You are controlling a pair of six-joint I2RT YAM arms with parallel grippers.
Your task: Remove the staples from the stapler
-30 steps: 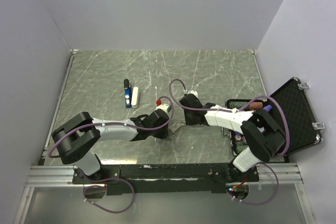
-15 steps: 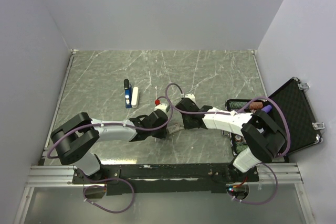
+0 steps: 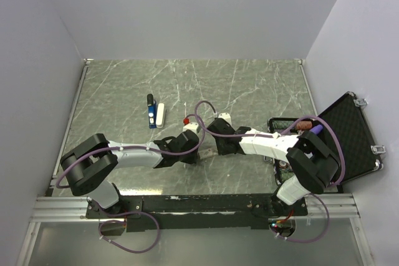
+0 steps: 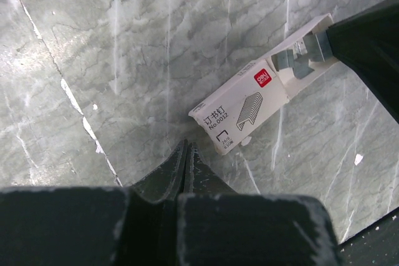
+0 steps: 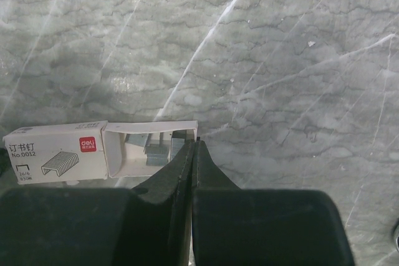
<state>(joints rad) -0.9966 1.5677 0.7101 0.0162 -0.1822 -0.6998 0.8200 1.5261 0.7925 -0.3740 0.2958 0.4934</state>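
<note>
My right tool [image 5: 194,144], closed on nothing, has slid left, and its tip now sits at the open end of the staple box [image 5: 56,152]. It faces my left tool [image 4: 187,147], likewise closed and empty. The stapler [image 3: 151,111] lies on the counter [image 3: 249,85], well apart, so I judge unloading is done.

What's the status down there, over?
Left gripper shut, empty. Right gripper shut, at open end of staple box. Stapler lies apart, beyond both grippers.
</note>
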